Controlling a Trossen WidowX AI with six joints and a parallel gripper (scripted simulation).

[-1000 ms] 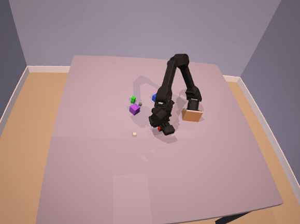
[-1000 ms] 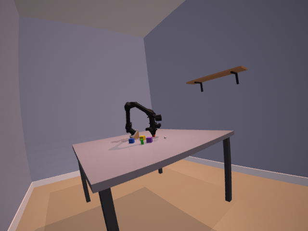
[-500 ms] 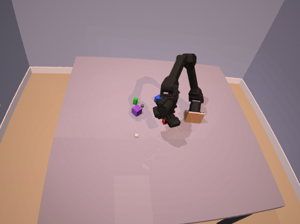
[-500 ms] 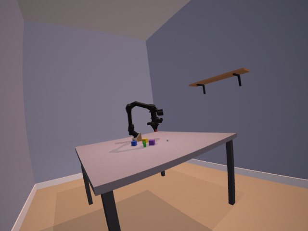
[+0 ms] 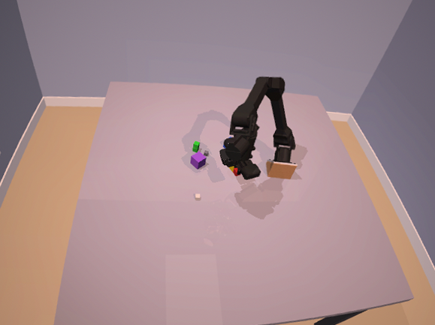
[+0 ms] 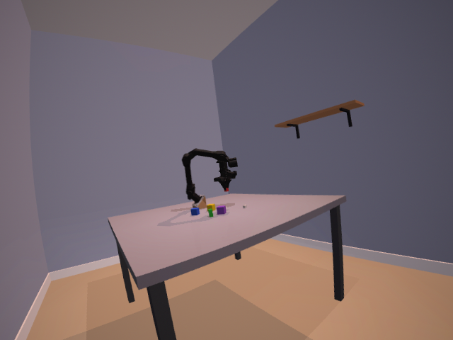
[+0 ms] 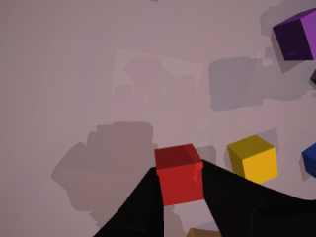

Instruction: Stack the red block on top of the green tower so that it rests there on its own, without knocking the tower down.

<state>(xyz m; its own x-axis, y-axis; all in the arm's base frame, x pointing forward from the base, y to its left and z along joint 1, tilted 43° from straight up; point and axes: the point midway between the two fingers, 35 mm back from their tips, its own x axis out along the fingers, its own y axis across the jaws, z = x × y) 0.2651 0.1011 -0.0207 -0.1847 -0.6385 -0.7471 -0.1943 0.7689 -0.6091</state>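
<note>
Here, end effector [image 7: 181,188] grasping one red block [image 7: 178,174]; one green tower [image 5: 196,146], one purple cube [image 5: 198,159] on the table.

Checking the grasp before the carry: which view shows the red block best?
Wrist. The red block fills the centre there, clamped between the gripper fingers, lifted above the table. The exterior view shows only a red speck at the fingertips; the top view shows a sliver mostly hidden by the arm.
</note>
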